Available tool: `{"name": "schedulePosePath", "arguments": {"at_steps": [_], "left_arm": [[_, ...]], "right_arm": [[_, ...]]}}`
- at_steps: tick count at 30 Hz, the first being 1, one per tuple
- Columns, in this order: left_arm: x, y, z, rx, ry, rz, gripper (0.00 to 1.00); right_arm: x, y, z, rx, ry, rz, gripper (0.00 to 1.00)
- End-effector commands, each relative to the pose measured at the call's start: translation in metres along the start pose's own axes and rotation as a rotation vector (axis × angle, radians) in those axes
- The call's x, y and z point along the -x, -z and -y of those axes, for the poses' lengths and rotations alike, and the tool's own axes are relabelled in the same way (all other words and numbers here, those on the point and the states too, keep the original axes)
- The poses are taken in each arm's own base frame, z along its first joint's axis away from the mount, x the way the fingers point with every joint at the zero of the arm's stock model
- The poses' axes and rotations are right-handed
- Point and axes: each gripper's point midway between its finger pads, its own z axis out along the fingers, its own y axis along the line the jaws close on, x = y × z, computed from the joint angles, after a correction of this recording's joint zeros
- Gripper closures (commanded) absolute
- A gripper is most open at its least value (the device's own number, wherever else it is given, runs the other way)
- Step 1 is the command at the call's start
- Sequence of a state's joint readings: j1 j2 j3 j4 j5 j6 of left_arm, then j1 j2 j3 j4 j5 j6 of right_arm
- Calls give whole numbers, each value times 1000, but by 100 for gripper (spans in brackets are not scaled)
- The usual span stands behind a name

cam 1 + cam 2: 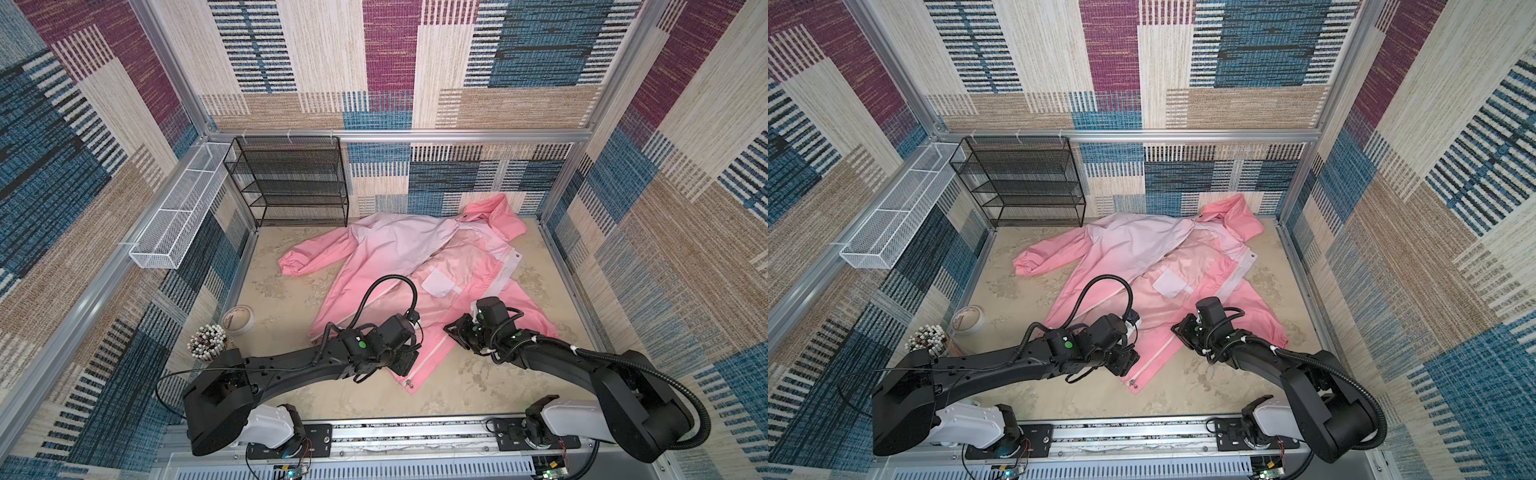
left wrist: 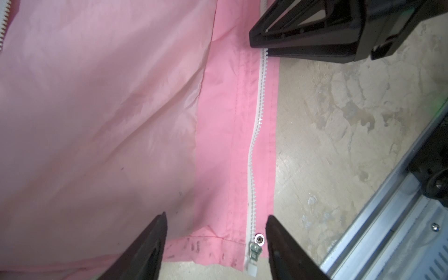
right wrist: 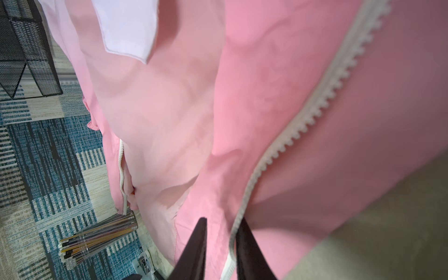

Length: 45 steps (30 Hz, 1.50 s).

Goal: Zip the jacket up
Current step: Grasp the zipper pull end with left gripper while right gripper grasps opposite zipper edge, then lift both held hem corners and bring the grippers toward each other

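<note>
Left tool spread over the zipper pull, jacket not zipped yet.
Its fingers stand wide apart and hold nothing, with the metal pull between them at the bottom corner of one front edge. Right tool pinches the same white zipper edge higher up. Jacket lies open on the counter, hood toward the back wall, shiny lining showing. Nothing looks joined: the two zipper sides are well apart and have to meet, then the pull has to slide up.
</note>
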<state>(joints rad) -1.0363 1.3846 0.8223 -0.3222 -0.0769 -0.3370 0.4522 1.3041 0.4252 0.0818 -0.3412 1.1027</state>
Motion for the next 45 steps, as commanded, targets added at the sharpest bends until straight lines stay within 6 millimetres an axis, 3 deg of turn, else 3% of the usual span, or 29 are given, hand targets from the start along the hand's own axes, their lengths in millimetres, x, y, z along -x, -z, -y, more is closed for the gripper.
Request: {"name": "schedulePosePath", "arguments": {"at_steps": [1,6,10,11,18,35,38,45], "left_arm": [[1,1,-1,9,-6,5,33],[1,-1,2,1,-13,-2,34],[0,-3,7,-13,-31,-12,35],[0,-4,9,-17,-41,-16,35],[0,-9,21,-31,-82,-49,36],[-18,-31,22,233,-182,-211,45],[-19,-32,12,306,-170,-216,50],[-12,-30,9,340,-140,-185,80]], "right_arm": [[-4,-2,-18,74,7,-32,74],[-13,-6,-21,79,7,-60,76],[-17,-8,-21,74,3,-69,99],[-16,-7,-22,76,-2,-64,100],[-10,6,-49,120,3,-44,100],[-9,17,-68,176,-27,-41,100],[-9,18,-70,183,-28,-42,100],[-9,20,-71,189,-31,-42,100]]}}
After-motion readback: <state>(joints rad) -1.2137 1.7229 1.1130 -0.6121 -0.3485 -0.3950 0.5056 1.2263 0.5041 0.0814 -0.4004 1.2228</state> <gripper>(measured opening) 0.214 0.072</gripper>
